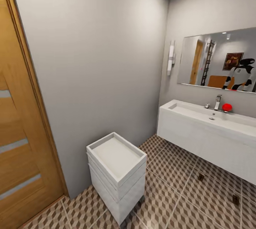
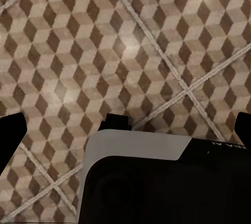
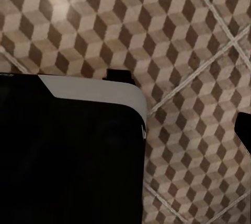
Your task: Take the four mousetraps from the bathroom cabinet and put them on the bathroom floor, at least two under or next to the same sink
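Bathroom corner, mousetraps on tile beneath the sink.

I see, left to right: wooden door (image 1: 17,122); white boxy unit (image 1: 116,175); wall-hung sink (image 1: 209,133) with red object (image 1: 227,107) by its tap; two mousetraps (image 1: 201,177) (image 1: 235,199) on the bathroom floor (image 1: 170,193) under it; both wrist views look down on tile; state of left claw and right claw I cannot tell.

Head camera facing the sink (image 1: 209,129) corner; both wrist cameras down on the bathroom floor (image 2: 130,51).
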### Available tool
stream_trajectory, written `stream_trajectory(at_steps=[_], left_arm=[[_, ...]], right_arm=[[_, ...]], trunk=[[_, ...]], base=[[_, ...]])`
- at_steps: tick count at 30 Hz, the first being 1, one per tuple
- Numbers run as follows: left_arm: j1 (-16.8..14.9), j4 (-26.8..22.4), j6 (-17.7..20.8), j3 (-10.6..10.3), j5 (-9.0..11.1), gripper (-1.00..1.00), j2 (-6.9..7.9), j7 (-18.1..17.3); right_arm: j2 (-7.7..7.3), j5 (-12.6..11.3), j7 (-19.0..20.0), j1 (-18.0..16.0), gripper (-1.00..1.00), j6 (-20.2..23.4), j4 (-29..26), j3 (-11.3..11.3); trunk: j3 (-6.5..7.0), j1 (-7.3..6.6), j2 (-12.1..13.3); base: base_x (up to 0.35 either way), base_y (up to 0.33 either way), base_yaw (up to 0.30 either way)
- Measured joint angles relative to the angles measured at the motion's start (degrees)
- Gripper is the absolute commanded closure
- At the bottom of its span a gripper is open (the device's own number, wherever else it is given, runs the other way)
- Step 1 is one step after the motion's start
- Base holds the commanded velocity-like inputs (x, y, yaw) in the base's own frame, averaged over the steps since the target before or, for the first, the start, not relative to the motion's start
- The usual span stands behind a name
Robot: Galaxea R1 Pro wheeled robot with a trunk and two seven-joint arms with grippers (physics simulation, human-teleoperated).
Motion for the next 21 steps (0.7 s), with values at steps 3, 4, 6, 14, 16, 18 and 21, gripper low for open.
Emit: stream_trajectory(at_steps=[3, 4, 6, 14, 16, 18, 21], left_arm=[[0.0, 0.0, 0.0, 0.0, 0.0, -1.0, -0.01, 0.0], [0.0, 0.0, 0.0, 0.0, -0.1, -1.0, -0.01, 0.0], [0.0, 0.0, 0.0, 0.0, -0.1, -1.0, -0.02, 0.0], [0.0, -0.1, 0.0, 0.0, -0.1, -1.0, -0.01, 0.0], [0.0, -0.1, 0.0, 0.0, -0.1, -1.0, -0.01, 0.0], [0.0, -0.1, 0.0, 0.0, -0.1, -1.0, 0.0, 0.0], [0.0, -0.1, 0.0, -0.1, -0.1, -1.0, 0.01, 0.0]], right_arm=[[0.01, 0.0, 0.0, 0.0, -1.0, 0.0, 0.0, 0.0], [0.0, 0.0, 0.0, 0.0, -1.0, -0.1, 0.0, 0.0], [-0.01, 0.0, 0.0, 0.0, -1.0, -0.1, 0.0, 0.0], [-0.08, 0.0, 0.1, 0.0, -1.0, 0.0, 0.0, 0.0], [-0.07, 0.0, 0.1, 0.0, -1.0, 0.0, 0.0, 0.0], [-0.06, 0.0, 0.1, 0.0, -1.0, 0.1, 0.0, 0.0], [0.06, 0.0, 0.1, 0.0, -1.0, 0.3, 0.0, 0.0]], trunk=[[-0.12, 0.0, 0.0], [-0.16, 0.0, 0.0], [-0.23, 0.0, 0.0], [-0.55, 0.0, 0.0], [-0.63, 0.0, 0.0], [-0.7, 0.0, 0.0], [-0.82, 0.0, 0.0]], base=[[0.0, 0.0, 0.293], [0.0, 0.0, 0.292], [0.0, 0.0, 0.292], [0.0, 0.0, 0.292], [0.0, 0.0, 0.292], [0.0, 0.0, 0.292], [0.0, 0.0, 0.292]])
